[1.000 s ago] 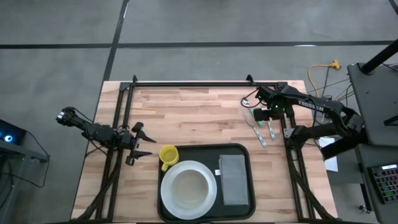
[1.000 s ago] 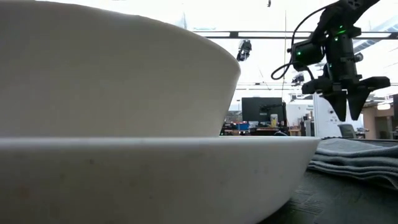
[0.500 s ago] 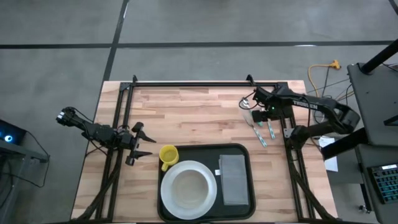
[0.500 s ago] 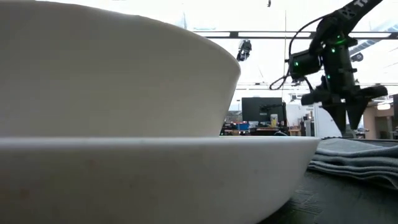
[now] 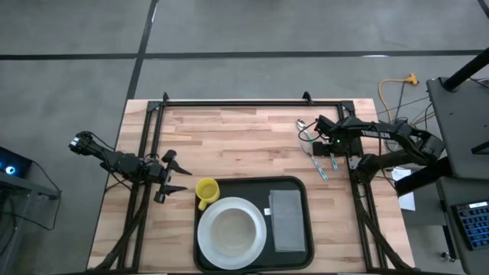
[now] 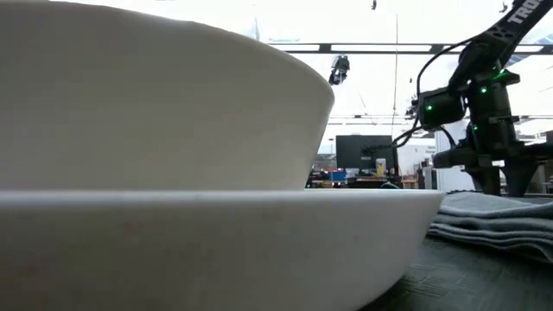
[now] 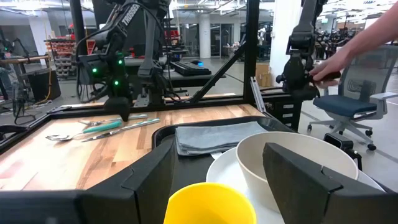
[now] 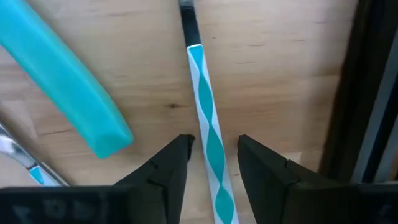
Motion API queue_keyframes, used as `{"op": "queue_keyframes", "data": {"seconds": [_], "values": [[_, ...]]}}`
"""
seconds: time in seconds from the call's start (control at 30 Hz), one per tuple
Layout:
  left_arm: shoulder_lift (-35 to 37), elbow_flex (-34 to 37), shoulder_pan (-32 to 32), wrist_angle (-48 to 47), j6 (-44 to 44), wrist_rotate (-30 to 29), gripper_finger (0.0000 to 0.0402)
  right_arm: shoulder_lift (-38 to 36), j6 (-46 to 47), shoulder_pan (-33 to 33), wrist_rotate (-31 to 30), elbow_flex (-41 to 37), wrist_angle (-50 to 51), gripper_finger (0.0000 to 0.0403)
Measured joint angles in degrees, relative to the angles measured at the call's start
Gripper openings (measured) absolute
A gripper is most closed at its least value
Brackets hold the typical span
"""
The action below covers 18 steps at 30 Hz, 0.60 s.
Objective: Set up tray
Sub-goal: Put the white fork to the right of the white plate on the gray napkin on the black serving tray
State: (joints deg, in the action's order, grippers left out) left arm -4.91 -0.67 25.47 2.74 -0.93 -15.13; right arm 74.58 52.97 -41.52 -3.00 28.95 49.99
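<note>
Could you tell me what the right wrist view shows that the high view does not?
Only the right wrist view shows the right gripper open, its fingers straddling a teal-and-white striped handle on the wood, with a plain teal handle beside it. Only the high view shows the tray with plate, cloth and yellow cup, plus the left gripper waiting at the table's left side. Both show the cutlery lying on the table, off the tray.

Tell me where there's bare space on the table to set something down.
Bare wood spans the table's middle, between the far frame rail and the tray. It is crowded by the cutlery under the right end effector, and on the tray.
</note>
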Motion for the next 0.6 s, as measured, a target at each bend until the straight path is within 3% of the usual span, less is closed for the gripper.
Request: {"op": "queue_keyframes", "data": {"seconds": [0.4,0.6], "values": [[0.00,0.00,-0.02,0.00,0.00,0.02,0.0224,-0.91,-9.04,-0.11,-6.07,2.47,-0.76,0.0123],[-0.02,0.00,0.00,0.00,0.00,0.02,0.0224,-0.86,-6.69,-0.08,-6.48,2.45,-0.94,0.0123]]}}
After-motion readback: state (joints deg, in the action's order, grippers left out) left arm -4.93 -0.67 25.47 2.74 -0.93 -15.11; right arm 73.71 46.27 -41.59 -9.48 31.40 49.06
